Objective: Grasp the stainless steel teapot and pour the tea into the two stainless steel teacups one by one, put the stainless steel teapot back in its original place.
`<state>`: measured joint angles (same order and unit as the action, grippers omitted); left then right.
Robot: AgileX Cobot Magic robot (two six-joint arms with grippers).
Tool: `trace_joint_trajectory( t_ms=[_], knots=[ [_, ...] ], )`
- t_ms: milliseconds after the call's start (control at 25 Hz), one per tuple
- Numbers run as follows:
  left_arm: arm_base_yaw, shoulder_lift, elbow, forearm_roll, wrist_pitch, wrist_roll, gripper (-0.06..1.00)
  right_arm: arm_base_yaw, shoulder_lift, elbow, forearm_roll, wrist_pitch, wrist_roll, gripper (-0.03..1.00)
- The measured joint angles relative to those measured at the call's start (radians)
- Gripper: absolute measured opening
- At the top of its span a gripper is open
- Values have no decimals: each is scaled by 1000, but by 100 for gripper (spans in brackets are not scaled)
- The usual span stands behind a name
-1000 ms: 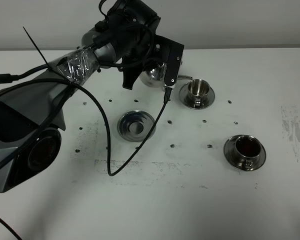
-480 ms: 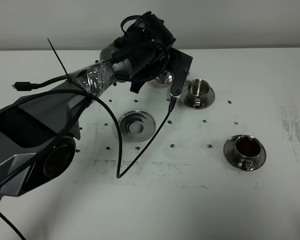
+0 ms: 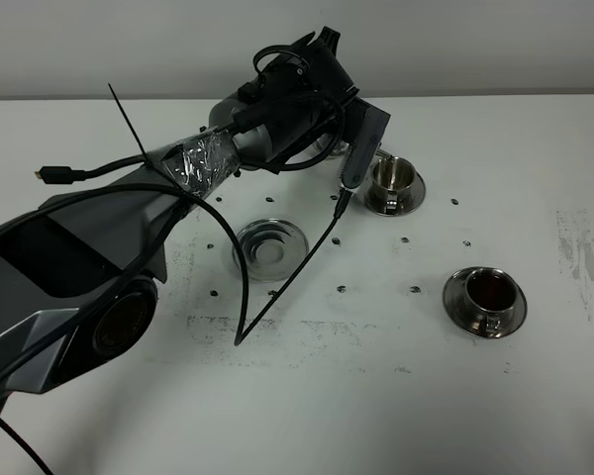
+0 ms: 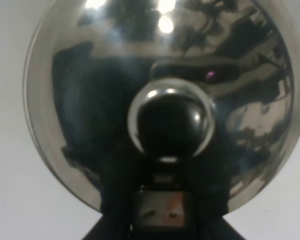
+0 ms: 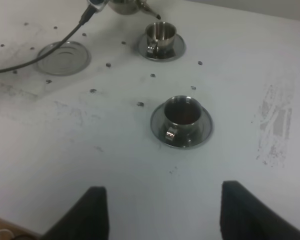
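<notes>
Left fingers (image 4: 115, 220) are clamped on the stainless steel teapot (image 4: 90, 100), held above the far part of the surface (image 3: 376, 396), spout at the far teacup (image 3: 391, 176). The pot's saucer (image 3: 270, 245) lies to the left. The near teacup (image 3: 485, 289) holds dark tea. Right fingers (image 5: 92, 212) are spread, empty.

**Pretty much all silver on white here**

The tabletop (image 3: 535, 396) is white, peppered with small dark specks, plus a grey smudgy patch (image 3: 579, 257). The teapot (image 4: 80, 100) is mirror silver, full of black reflections. The near teacup (image 3: 485, 297) is shiny silver and dark reddish-brown inside. The far teacup (image 3: 391, 178) is silver inside and out. The empty saucer (image 3: 270, 245) is silver too. The left arm (image 3: 69, 267) is dark grey and black, with crinkly silver tape (image 3: 203, 163) and a black cable (image 3: 287, 277).
</notes>
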<state>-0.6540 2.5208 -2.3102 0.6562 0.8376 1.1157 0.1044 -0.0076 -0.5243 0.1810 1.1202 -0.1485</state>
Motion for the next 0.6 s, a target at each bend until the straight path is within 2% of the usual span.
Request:
trace_joint_trajectory(
  t_ms=[600],
  knots=[
    [-3,9,0,35,-57,41,18,0,0,0,-13,0,0,48]
  ],
)
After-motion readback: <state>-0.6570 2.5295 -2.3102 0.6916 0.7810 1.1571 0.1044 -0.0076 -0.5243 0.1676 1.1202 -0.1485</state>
